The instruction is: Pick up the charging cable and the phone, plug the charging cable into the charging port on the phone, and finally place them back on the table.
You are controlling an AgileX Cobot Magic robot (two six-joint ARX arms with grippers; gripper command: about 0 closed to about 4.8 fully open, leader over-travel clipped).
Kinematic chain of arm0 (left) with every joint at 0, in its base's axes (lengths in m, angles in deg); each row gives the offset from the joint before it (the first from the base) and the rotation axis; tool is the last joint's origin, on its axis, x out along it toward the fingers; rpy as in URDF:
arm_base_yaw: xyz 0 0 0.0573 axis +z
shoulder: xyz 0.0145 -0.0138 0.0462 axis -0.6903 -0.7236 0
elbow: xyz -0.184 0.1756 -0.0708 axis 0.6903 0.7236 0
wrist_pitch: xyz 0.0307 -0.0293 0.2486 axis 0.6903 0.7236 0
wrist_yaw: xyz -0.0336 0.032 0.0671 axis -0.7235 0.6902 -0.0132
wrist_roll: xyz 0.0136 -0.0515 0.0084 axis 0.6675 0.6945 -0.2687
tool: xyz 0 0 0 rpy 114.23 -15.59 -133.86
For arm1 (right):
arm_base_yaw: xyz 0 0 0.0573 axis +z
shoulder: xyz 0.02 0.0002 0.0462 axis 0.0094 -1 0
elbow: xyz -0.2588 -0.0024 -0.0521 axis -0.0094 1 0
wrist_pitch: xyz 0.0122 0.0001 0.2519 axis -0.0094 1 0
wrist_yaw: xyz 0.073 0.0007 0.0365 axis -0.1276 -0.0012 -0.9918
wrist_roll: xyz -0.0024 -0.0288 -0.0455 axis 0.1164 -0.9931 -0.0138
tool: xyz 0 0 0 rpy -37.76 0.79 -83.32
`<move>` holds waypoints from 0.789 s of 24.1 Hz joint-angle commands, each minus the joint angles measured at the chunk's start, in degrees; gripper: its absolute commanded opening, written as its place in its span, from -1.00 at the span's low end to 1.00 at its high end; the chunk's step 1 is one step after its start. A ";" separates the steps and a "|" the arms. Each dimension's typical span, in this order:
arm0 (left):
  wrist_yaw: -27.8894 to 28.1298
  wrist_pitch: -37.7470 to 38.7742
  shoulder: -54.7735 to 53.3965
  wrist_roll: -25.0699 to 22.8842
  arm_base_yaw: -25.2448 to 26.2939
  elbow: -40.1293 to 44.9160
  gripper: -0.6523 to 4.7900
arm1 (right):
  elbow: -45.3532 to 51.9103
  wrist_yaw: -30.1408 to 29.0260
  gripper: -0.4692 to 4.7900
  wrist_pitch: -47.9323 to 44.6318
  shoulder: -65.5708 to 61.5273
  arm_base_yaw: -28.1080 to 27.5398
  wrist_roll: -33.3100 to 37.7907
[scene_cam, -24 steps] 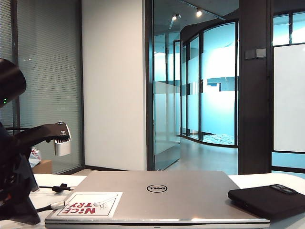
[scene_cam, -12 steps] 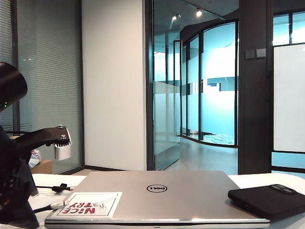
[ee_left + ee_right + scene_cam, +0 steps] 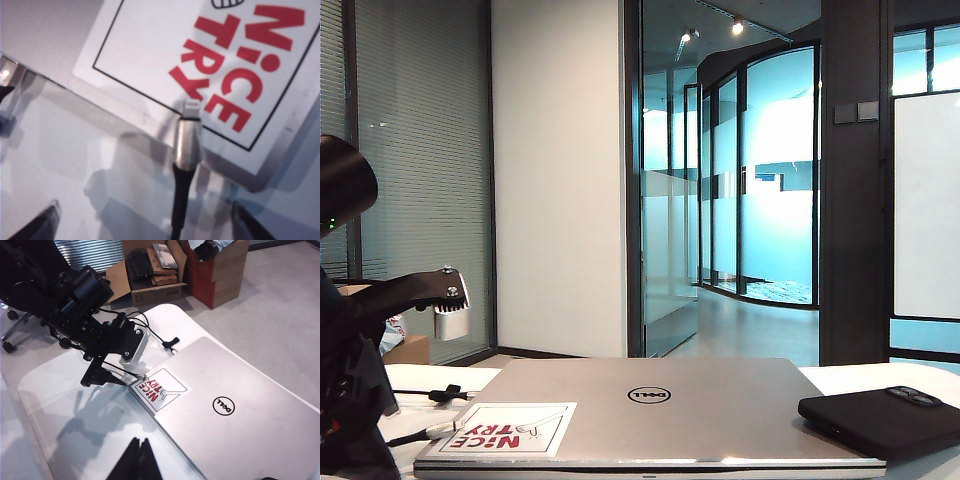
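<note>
Exterior view: white tabletop (image 3: 410, 412) carries silver laptop (image 3: 650, 410) and phone (image 3: 885, 420) (glass-walled office behind). Left claw (image 3: 145, 222) wide over charging cable (image 3: 186, 145); right claw (image 3: 137, 455) closed, empty.

Silver laptop (image 3: 660, 410), black phone (image 3: 882, 418)

In the exterior view my left arm (image 3: 355, 400) is cut by the picture's edge, and my left claw (image 3: 114, 376) can be seen there. In my left wrist view only the two dark fingertips (image 3: 37, 225) show at the frame's edge, and the charging cable (image 3: 182, 195) runs out of the picture, blurred. The phone (image 3: 885, 420) is cut at the exterior view's edge. My right claw (image 3: 137, 460) is partly cut in its wrist view.
</note>
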 commanded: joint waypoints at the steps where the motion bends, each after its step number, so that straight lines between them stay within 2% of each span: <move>1: -0.26 -0.31 0.13 -0.02 0.00 -0.02 0.84 | -0.33 -0.11 -0.83 -1.14 0.15 0.04 -0.17; 7: -0.24 -0.37 0.13 -0.04 0.00 -0.02 0.84 | -0.33 -0.11 -0.83 -1.11 0.13 0.04 -0.20; 12: -0.11 -9.90 0.17 -0.59 0.00 -0.02 0.84 | -0.33 -0.09 -0.83 -1.16 0.09 0.02 -0.20; 19: -0.22 -7.82 0.48 -1.20 -0.24 -0.02 0.84 | -0.33 -0.09 -0.83 -1.22 0.07 0.02 -0.20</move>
